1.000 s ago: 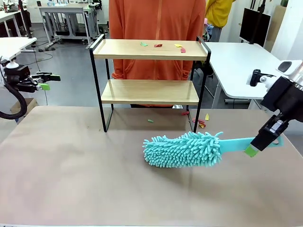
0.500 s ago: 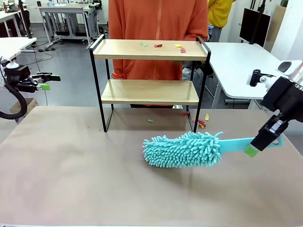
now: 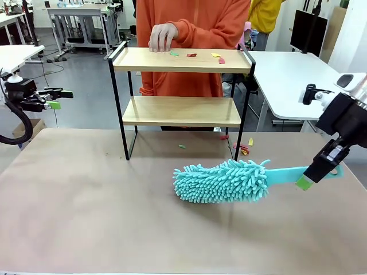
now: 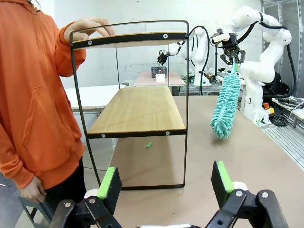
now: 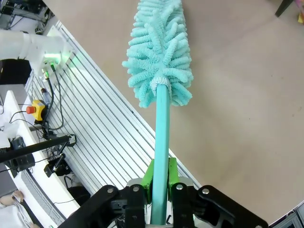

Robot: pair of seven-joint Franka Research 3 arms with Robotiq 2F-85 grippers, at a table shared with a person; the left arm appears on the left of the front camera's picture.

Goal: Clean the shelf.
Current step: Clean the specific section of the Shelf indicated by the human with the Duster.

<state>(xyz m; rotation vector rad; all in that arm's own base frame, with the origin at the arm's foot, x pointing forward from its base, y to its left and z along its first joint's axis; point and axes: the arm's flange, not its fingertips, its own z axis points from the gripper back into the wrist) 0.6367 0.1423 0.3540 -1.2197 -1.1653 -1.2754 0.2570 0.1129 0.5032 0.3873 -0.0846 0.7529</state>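
Person's hand (image 3: 164, 38) at the top board of the shelf (image 3: 180, 110), near small coloured scraps (image 3: 191, 55), perhaps paper

1. A grey floor (image 3: 86, 91) spreads across the upper left of the front view, smooth and evenly lit.
2. Pale workbenches (image 3: 80, 14) on thin legs stand at the top left, far off.
3. A white table (image 3: 292, 71) fills the right middle.
4. Above it, at the upper right, stands what looks like a dark monitor (image 3: 308, 31).
5. In the left wrist view, a plain white wall (image 4: 156, 9) runs along the top.
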